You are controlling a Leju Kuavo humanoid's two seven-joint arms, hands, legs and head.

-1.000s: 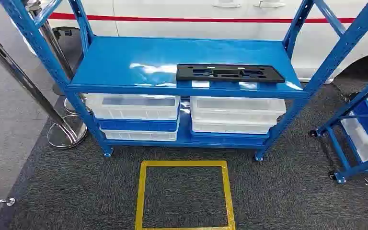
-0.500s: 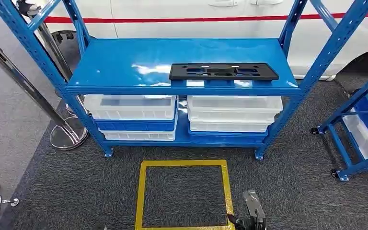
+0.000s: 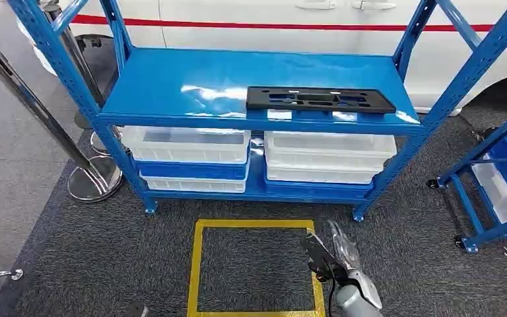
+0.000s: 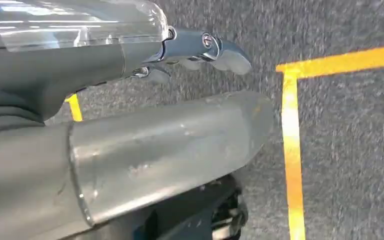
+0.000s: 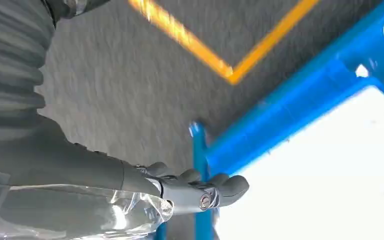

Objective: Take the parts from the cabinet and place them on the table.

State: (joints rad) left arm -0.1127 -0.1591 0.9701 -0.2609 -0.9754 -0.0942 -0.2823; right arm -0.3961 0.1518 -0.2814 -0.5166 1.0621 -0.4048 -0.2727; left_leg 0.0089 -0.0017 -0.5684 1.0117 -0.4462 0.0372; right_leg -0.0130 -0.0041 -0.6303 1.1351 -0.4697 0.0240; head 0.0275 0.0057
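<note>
A flat black plastic part (image 3: 320, 99) with cut-outs lies on the top shelf of the blue cabinet (image 3: 191, 86), toward its right front. My right hand (image 3: 333, 254) is raised low in the head view, over the right side of the yellow floor square, well short of the shelf. Its fingers (image 5: 200, 192) are stretched out and hold nothing, with the cabinet's blue leg beyond them. My left hand (image 4: 155, 150) hangs above the carpet with its thumb and fingers (image 4: 205, 47) apart and nothing in it.
Two stacks of white and blue bins (image 3: 185, 145) (image 3: 330, 155) fill the lower shelf. A yellow tape square (image 3: 195, 264) marks the carpet before the cabinet. A chrome stanchion (image 3: 39, 112) leans at the left. A second blue rack (image 3: 495, 165) stands at the right, and a white car (image 3: 270, 13) is behind.
My right hand has come up from the bottom edge and now reaches higher toward the cabinet. The whole view has shifted slightly; the black part has not moved on the shelf.
</note>
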